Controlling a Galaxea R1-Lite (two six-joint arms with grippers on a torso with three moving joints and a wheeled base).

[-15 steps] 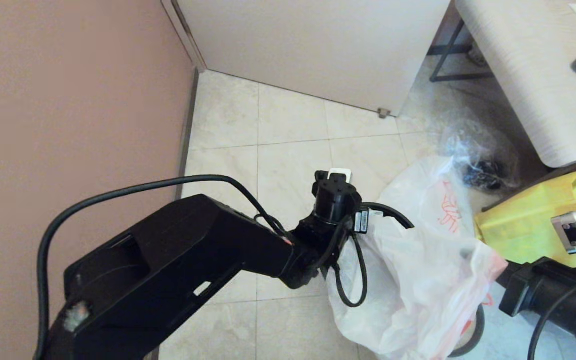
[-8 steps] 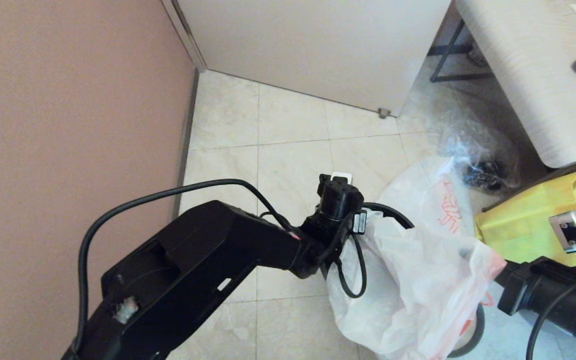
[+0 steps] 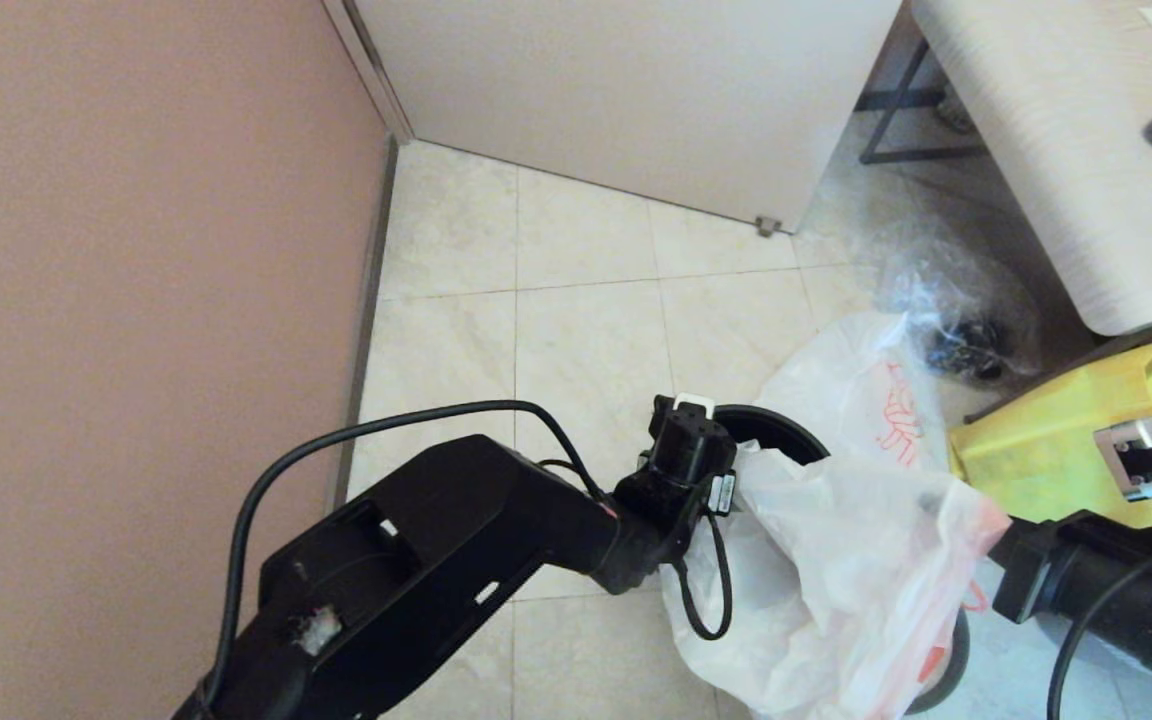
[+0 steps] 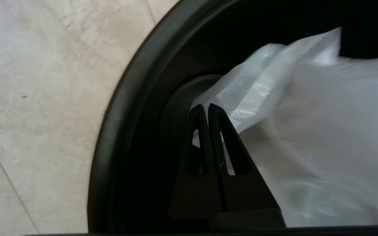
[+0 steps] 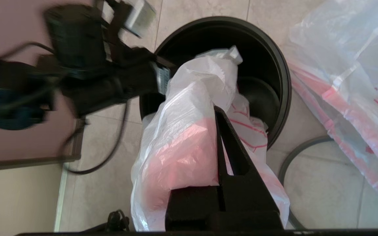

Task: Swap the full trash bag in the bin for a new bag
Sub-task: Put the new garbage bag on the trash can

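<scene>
The new bag (image 5: 179, 131), white with a pink rim band, hangs from my right gripper (image 5: 216, 109), which is shut on its bunched top. One finger (image 5: 231, 147) shows; the film hides the other. The bag's lower end droops into the black bin (image 5: 276, 62). My left gripper (image 4: 206, 106) is shut, tips inside the bin (image 4: 123, 108) against a fold of the new bag (image 4: 307, 114); I cannot see film pinched between them. The full trash bag (image 3: 861, 385) lies on the floor behind the bin (image 3: 771, 420). The grey hoop (image 5: 290, 157) lies on the tiles beside the bin.
A clear crinkly bag with dark contents (image 3: 956, 315) and a yellow fabric bag (image 3: 1056, 440) sit to the right. A table (image 3: 1066, 150) stands at the back right, a pink wall (image 3: 136, 250) runs along the left, and bare tiles (image 3: 576, 300) lie ahead.
My left arm has swung right and down, bringing its wrist over the bin's rim, and more of the rim now shows. The right arm and the bag it holds have barely moved.
</scene>
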